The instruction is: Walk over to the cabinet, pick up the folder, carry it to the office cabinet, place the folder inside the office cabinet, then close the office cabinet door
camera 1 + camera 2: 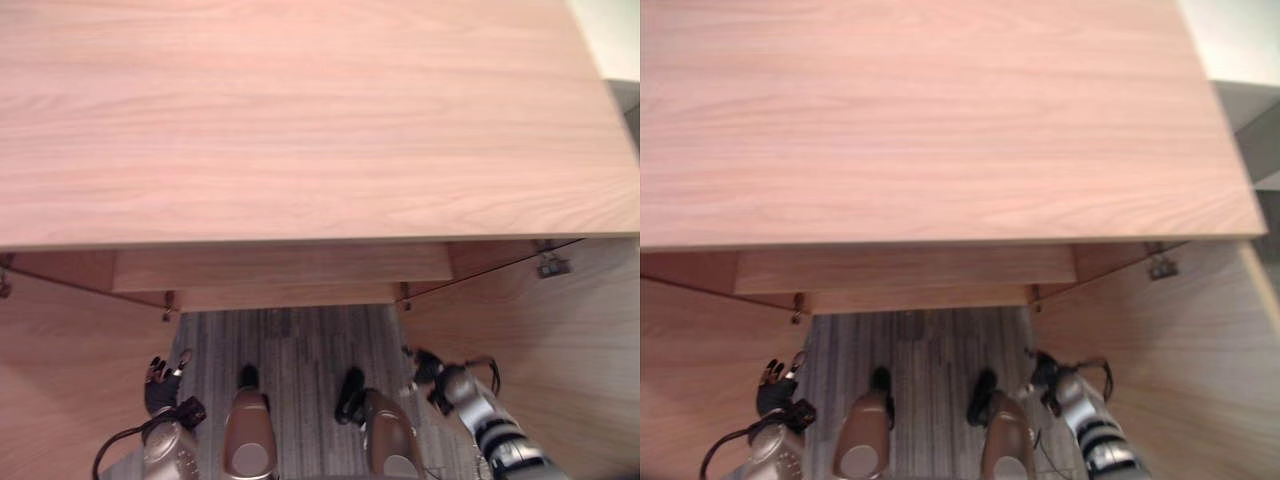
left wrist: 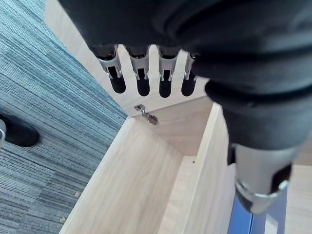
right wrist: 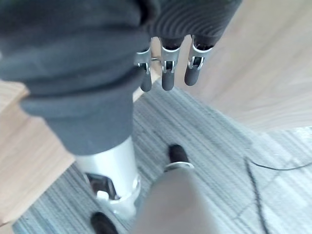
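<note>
Closing the doors looks like the step in hand, though that is a judgement from how things lie. The office cabinet's wide wooden top (image 1: 300, 120) spans the far part of the scene, and below its near edge both doors stand swung out toward the robot: the left door (image 1: 60, 390) on the left, the right door (image 1: 560, 370) on the right, with grey striped carpet (image 1: 300, 345) between them. A shelf edge (image 1: 280, 268) shows just under the top.

The left hand (image 1: 160, 385) hangs near the left door's inner face, its fingers (image 2: 142, 80) straight and relaxed, holding nothing. The right hand (image 1: 428, 368) hangs just beside the right door, its fingers (image 3: 168, 73) likewise loose and empty. So the folder is in neither hand. A thin blue strip (image 2: 242, 219) shows between wood panels past the left thumb; it may be the folder standing inside, but too little of it is visible to be sure.

To shut a door well, put flat fingers on its outer face, near the free edge and away from the hinge (image 1: 552, 265), and push in one steady arc. Take one door at a time, keeping the other hand clear of the closing gap.
</note>
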